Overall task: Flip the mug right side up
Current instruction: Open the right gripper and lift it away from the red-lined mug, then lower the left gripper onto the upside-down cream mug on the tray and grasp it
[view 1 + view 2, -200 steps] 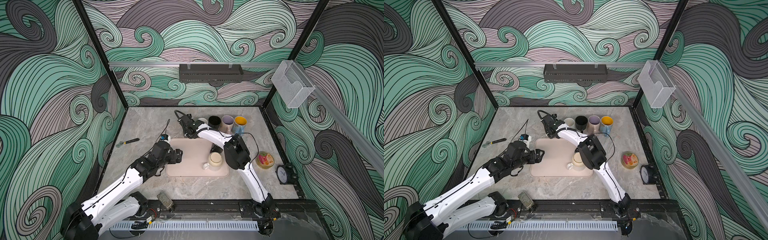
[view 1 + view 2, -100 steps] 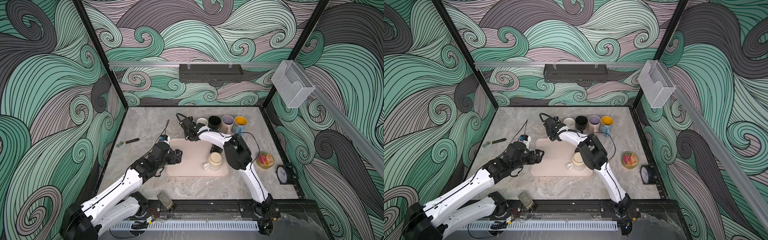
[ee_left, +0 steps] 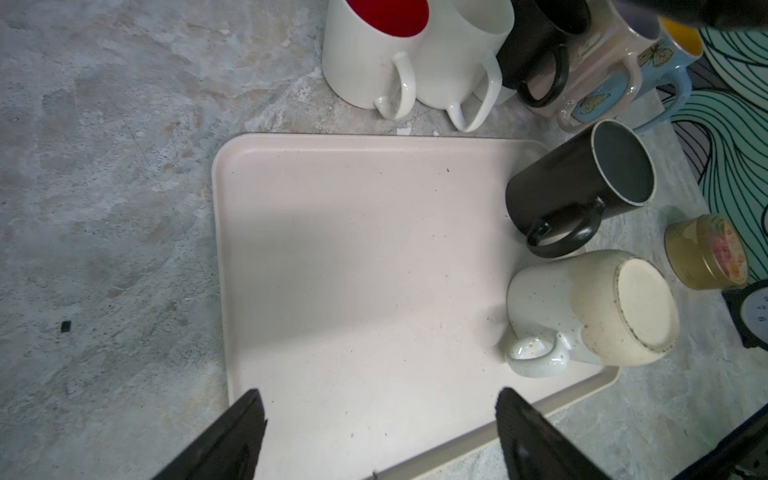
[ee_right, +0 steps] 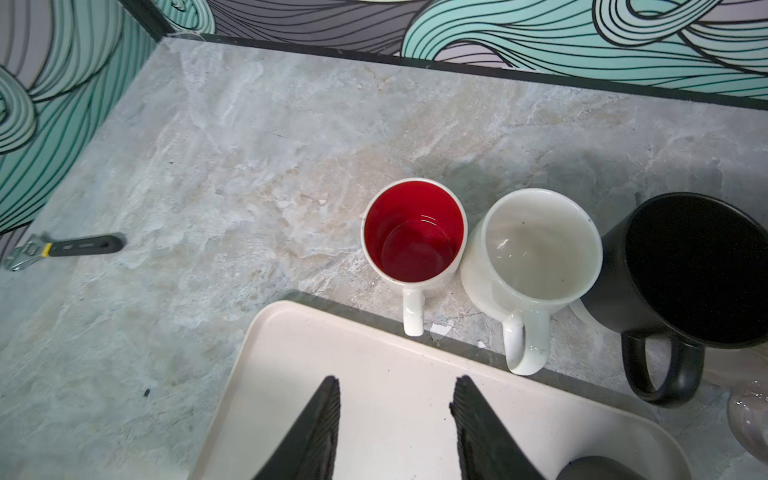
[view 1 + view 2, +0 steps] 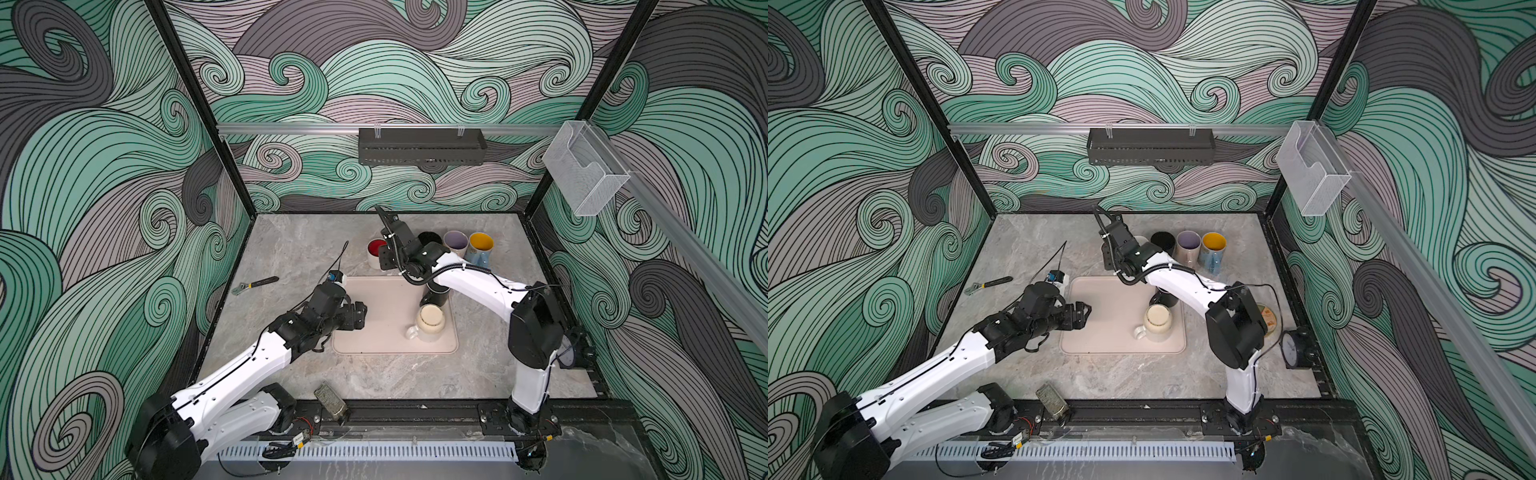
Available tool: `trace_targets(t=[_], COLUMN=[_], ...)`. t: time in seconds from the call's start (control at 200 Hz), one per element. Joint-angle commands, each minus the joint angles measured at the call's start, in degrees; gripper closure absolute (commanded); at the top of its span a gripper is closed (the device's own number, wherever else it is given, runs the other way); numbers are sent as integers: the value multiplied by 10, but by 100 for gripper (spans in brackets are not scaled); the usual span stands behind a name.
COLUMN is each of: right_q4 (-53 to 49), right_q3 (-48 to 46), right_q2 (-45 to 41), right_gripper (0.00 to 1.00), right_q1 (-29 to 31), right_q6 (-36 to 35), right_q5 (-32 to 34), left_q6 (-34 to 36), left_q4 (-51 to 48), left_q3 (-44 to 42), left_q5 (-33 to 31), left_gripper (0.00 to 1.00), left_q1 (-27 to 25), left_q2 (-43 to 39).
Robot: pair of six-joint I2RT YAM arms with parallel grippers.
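- Both top views, twin eyes of one head, sit high above the table's [image 5: 299, 249] 6 o'clock edge. They tilt down toward the back wall [image 5: 415, 83] at 12 o'clock, distant, sharing nearly the whole enclosure.
- The left wrist view looks steeply down on the tray [image 3: 353, 270] from close by its 9 o'clock side, facing about 2 o'clock.
- The right wrist view, close above the tray's 12 o'clock edge, faces 11 o'clock.
- Both wrist views share that edge and the red-lined mug [image 4: 415, 232], white mug [image 4: 536, 249] and black mug [image 4: 698, 270] beyond it.
- The left wrist and top views share the inverted speckled mug [image 3: 594, 307].
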Motion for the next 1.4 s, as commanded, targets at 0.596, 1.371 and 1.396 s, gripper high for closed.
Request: trace_targets(t=[0.596,1.371,1.396], right_q4=[74,96,98], right_q3=[-230,-286,-288], right_q2=[-200,-225,-225], right_gripper=[57,58,58], right_q1=[-116,-177,-178], right_q6=[-29,28,28], right_q5=[-57,-71,-72], left_q6=[171,220,222], left_q4=[64,52,52], left_q3=[113,207,210], left_q5=[50,103,104], left_gripper=[32,63,64], left_q1=[-154,-179,-178], left_q2=[208,379,382])
